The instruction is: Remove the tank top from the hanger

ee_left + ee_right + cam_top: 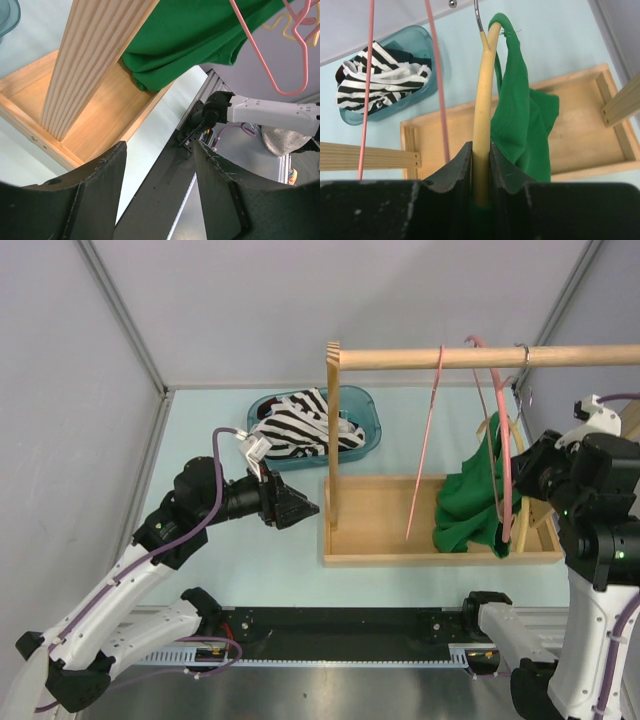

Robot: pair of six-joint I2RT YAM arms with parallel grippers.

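Observation:
The green tank top hangs from a yellow hanger on the wooden rod at the right. Its lower part hangs above the rack's base tray. In the right wrist view a strap loops over the top of the hanger, and the cloth drapes down its right side. My right gripper is shut on the hanger's arm and also shows in the top view. My left gripper is open and empty, just left of the rack's post. The tank top lies beyond it.
Two pink hangers hang on the same rod beside the tank top. A teal bin holding black-and-white striped cloth stands behind the rack at the left. Grey walls enclose the table.

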